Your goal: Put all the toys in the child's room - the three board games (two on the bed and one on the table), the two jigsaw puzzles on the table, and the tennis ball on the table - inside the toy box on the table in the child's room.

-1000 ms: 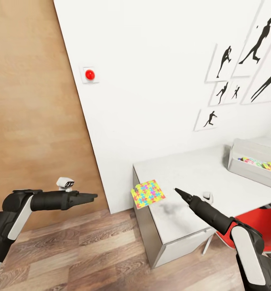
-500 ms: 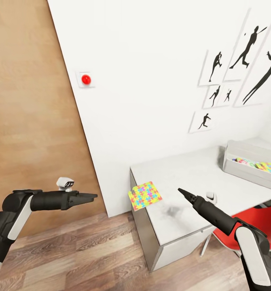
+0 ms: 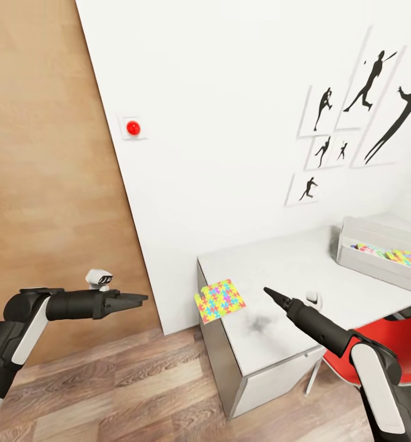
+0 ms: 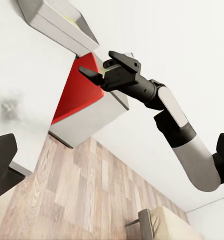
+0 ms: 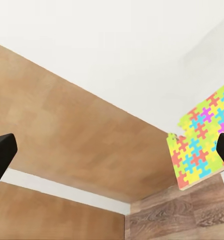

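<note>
over the last second our view has swung a little and the right black gripper [image 3: 268, 291] has crept left toward the thin multicoloured jigsaw puzzle board [image 3: 219, 301], which lies unmoved on the near left corner of the light grey desk top [image 3: 279, 270], overhanging its edge. in the right wrist view the finger tips sit wide apart at the frame edges, so that gripper is spread and empty. the left black gripper [image 3: 142, 298] hangs out over the wood-plank floor [image 3: 138, 380], fingers spread apart, holding nothing. the light grey shallow toy box [image 3: 377, 252] sits at the far right, with colourful pieces already inside. we judge this puzzle the next pick.
</note>
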{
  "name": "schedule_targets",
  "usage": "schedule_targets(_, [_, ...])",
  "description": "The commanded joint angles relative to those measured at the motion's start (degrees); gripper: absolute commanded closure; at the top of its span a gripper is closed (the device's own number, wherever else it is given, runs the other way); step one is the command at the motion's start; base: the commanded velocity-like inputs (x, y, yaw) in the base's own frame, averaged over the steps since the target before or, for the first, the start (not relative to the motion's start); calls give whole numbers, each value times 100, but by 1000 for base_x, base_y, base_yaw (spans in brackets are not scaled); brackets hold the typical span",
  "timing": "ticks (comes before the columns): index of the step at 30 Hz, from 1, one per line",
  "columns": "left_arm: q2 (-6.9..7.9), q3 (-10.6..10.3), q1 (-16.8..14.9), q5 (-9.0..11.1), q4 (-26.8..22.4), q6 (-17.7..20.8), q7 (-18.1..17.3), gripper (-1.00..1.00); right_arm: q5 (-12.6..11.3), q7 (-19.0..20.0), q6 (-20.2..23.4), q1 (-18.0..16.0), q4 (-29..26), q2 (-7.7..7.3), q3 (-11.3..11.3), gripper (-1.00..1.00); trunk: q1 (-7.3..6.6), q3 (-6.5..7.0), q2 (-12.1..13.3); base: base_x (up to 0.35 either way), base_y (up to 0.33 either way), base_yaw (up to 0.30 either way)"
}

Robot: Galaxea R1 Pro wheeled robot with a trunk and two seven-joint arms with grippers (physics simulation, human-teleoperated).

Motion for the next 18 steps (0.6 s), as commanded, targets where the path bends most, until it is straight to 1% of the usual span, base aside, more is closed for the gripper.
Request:
schedule_targets(1, [2, -10, -5, 21, 0, 60, -5, -100, 5, 20, 33, -5, -2, -1, 3, -100, 4, -2, -11, 0, 0, 0])
schedule_targets(13, [-9, -12, -4, 21, 5, 54, -3, -100, 6, 28, -70, -7, 3, -6, 49, -100, 4, 111, -11, 0, 0, 0])
schedule_targets(18, [-9, 2, -4, 17, 111, 52, -3, -100, 6, 28, -88, -4, -1, -7, 61, -100, 4, 158, -11, 0, 0, 0])
